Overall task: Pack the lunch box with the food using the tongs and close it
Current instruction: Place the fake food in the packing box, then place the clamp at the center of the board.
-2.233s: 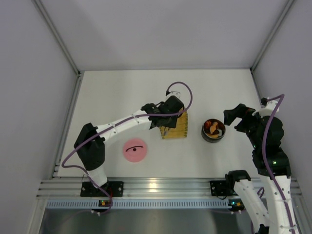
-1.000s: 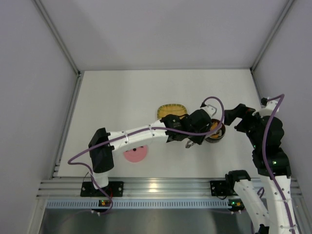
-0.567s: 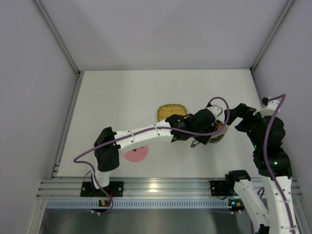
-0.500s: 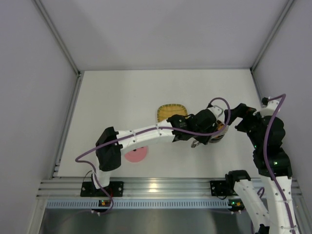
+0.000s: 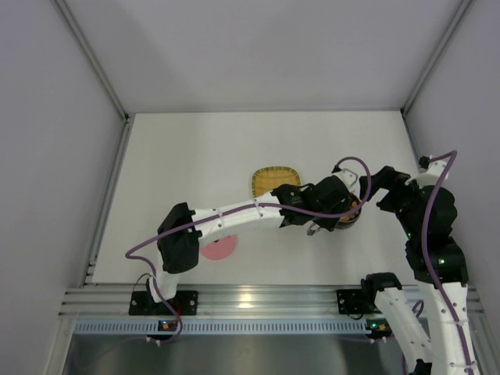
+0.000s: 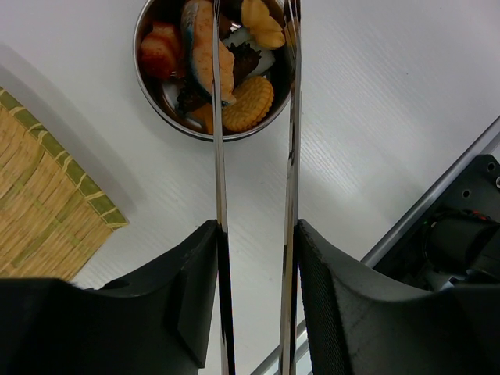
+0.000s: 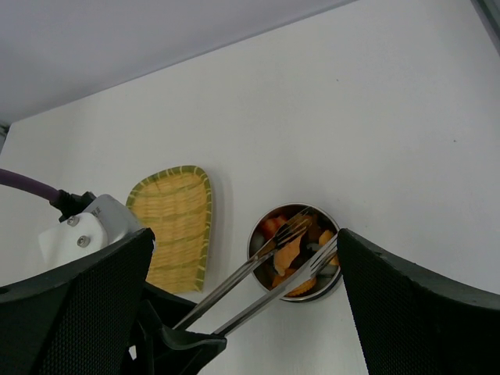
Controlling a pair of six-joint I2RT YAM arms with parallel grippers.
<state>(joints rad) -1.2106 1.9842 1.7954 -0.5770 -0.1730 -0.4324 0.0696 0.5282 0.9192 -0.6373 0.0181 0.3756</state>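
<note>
1. Currently the left gripper [image 6: 254, 234] is narrow, its two pads pressing the slim arms of the tongs [image 6: 291, 156] from outside, so it holds them.
2. Tong tips reach toward 2 o'clock over the lunch box [image 6: 141, 66]. In the right wrist view they stand parted above the food [image 6: 244, 103], with nothing visibly pinched.
3. All food seen lies inside the steel bowl: a round cracker, orange pieces and dark bits.
4. Judgement: the tongs are stiff but springy and slick, so hold across both arms, with a light squeeze to shut the tips.
5. Judgement: the pieces are light and crumbly. The bowl is probably light too and may skid if nudged.
6. The yellow woven tray [image 5: 275, 180] lies at 9 o'clock of the bowl, with no food seen on it.
7. The pink lid [image 5: 219, 248] lies flat at 7 o'clock of the tray, partly under the left arm. Judgement: it is thin and light, best taken by its handle.
8. The right gripper [image 7: 245, 242] is spread wide and holds nothing, at 3 o'clock of the bowl.
</note>
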